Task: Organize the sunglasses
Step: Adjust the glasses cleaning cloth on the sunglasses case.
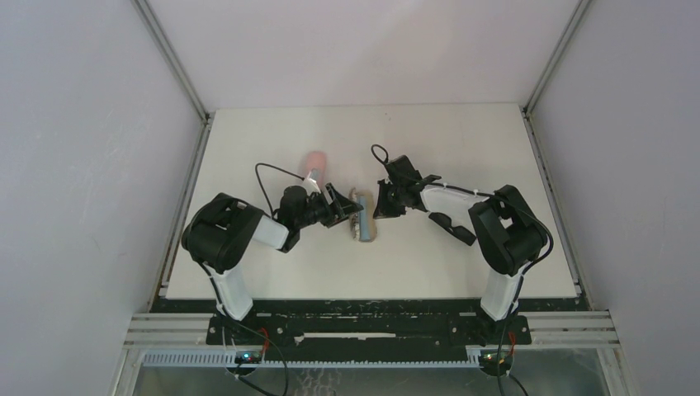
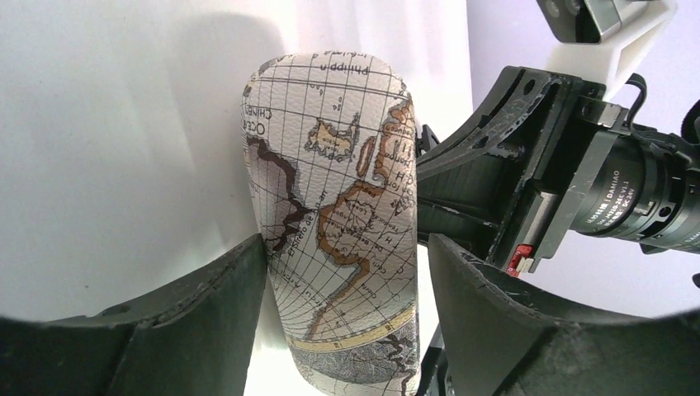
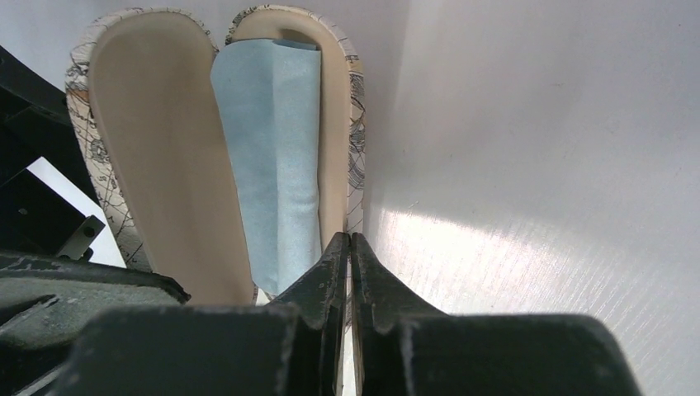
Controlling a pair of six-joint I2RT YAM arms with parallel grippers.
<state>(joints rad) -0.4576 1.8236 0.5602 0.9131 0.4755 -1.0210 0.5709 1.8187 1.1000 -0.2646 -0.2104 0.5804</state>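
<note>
Black sunglasses show just below the right arm in the top view. A map-patterned oblong case (image 1: pixel 363 224) lies mid-table between both grippers. In the right wrist view it stands open, with a beige lining (image 3: pixel 157 148) and a light-blue cloth (image 3: pixel 272 148) inside. My right gripper (image 3: pixel 351 239) is shut, pinching the rim of the case's right half; it sits just right of the case in the top view (image 1: pixel 380 202). My left gripper (image 2: pixel 347 243) is open and straddles the case's outer shell (image 2: pixel 330 165). Its left finger touches the shell and its right finger stands a little apart. In the top view the left gripper (image 1: pixel 342 206) is at the case's left.
A pink oblong case (image 1: pixel 314 160) lies just behind the left gripper. The white table (image 1: pixel 462 140) has walls on the left, right and back. The right gripper's body and camera (image 2: pixel 611 190) fill the right of the left wrist view.
</note>
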